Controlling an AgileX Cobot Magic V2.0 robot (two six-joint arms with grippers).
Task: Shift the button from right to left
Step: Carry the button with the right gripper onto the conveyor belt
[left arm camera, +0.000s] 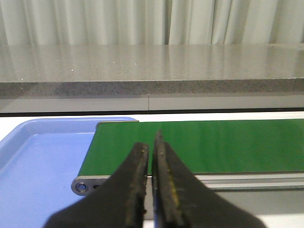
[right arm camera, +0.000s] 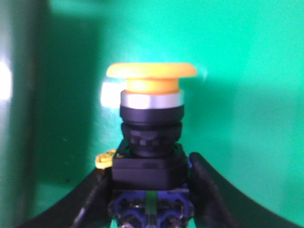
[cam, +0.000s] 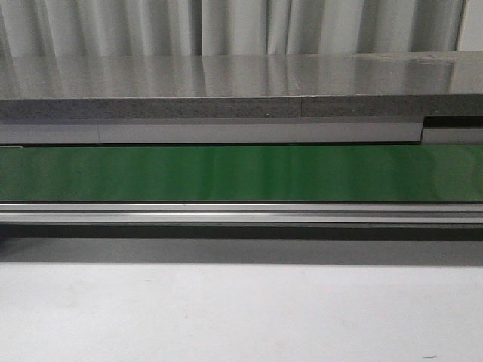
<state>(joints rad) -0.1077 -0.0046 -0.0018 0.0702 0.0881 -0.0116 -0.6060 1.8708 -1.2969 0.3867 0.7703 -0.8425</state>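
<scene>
In the right wrist view the button (right arm camera: 151,118) fills the middle: a yellow-orange mushroom cap, a silver ring, a black blocky body with blue and green marks below. My right gripper (right arm camera: 149,178) is shut on that black body, one finger on each side, over the green belt (right arm camera: 247,95). In the left wrist view my left gripper (left arm camera: 152,156) is shut, with nothing between its black fingers, above the end of the green belt (left arm camera: 213,147). The front view shows neither gripper nor the button.
A blue tray (left arm camera: 42,161) lies beside the end of the green conveyor belt (cam: 241,173). The belt's metal frame (cam: 241,215) runs along its near side. A grey stone counter (cam: 226,98) stands behind it, with curtains beyond. White table surface (cam: 241,317) lies in front.
</scene>
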